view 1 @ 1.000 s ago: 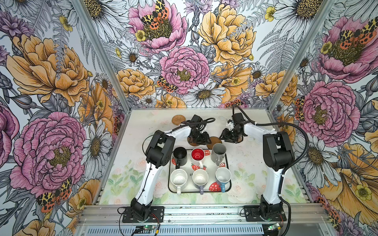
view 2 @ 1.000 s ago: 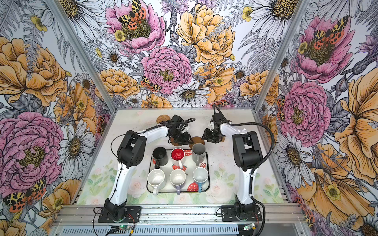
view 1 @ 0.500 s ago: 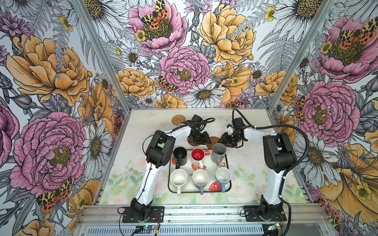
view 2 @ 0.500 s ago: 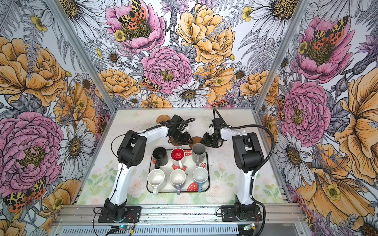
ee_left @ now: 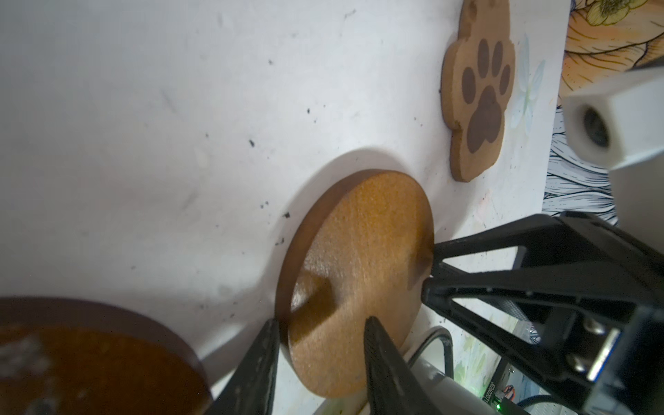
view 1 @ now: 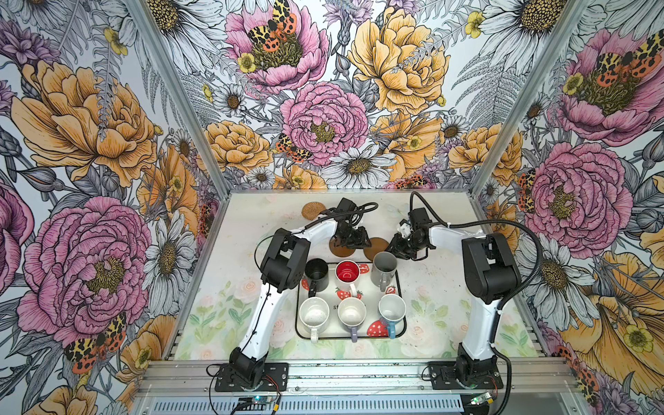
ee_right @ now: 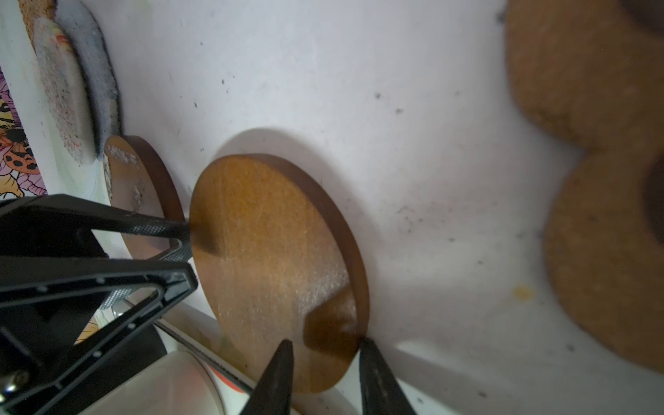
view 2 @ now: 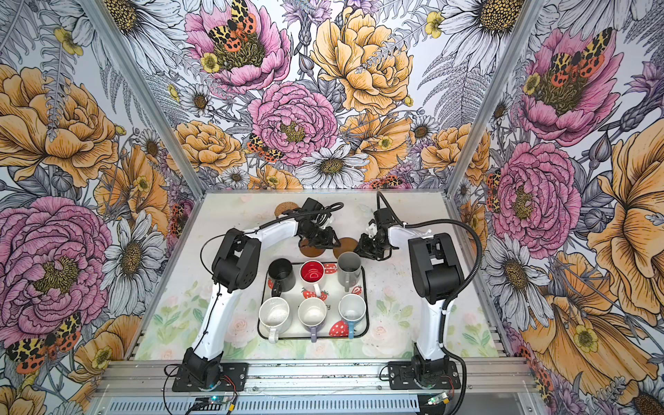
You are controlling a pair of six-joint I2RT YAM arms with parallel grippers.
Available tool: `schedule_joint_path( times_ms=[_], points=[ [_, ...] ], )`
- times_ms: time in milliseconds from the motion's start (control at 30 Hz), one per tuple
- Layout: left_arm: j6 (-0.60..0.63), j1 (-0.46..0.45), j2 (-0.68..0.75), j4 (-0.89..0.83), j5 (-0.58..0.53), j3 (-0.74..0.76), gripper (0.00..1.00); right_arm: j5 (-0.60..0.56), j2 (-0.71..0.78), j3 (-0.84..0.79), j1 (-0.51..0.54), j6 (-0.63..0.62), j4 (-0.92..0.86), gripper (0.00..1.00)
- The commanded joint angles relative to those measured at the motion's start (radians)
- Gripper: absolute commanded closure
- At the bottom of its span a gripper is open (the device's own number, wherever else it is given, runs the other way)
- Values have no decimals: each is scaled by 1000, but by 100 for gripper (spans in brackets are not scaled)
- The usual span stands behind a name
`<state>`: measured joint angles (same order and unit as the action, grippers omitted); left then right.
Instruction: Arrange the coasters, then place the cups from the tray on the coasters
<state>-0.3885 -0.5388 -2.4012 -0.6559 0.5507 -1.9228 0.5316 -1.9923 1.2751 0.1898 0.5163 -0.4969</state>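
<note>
**Both jaws on 1 coaster**

Within the last second my right jaws dropped in and narrowed. They and my left jaws, both part open, now straddle opposite rims of the brown coaster [view 1: 374,247] just beyond the tray's [view 1: 405,316] far edge. I cannot confirm a firm hold. Arranging is unfinished, so 6 cups [view 1: 347,271] wait.

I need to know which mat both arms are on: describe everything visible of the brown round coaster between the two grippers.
The brown round coaster is a thick, wood-like disc: scratched orange-brown face, darker rim. It sits on the white tabletop just behind the grey handled mug in a top view, its shadow suggesting one side is raised. The left gripper and right gripper straddle opposite edges, fingers apart.
</note>
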Motion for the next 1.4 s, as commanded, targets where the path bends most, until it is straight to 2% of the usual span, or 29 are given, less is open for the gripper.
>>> schedule_joint_path(
  times_ms=[0, 400, 700, 1367],
  points=[
    [-19, -16, -46, 4, 22, -48, 60, 27, -31, 54, 5, 12, 32, 67],
    [-70, -2, -160, 4, 45, -230, 60, 22, -108, 188, -25, 42, 32, 67],
    [-102, 11, -218, 4, 54, -323, 60, 18, -140, 221, -50, 54, 32, 66],
    [-116, 10, -241, 6, 55, -358, 60, 5, -99, 194, -92, 52, 31, 57]
  ],
)
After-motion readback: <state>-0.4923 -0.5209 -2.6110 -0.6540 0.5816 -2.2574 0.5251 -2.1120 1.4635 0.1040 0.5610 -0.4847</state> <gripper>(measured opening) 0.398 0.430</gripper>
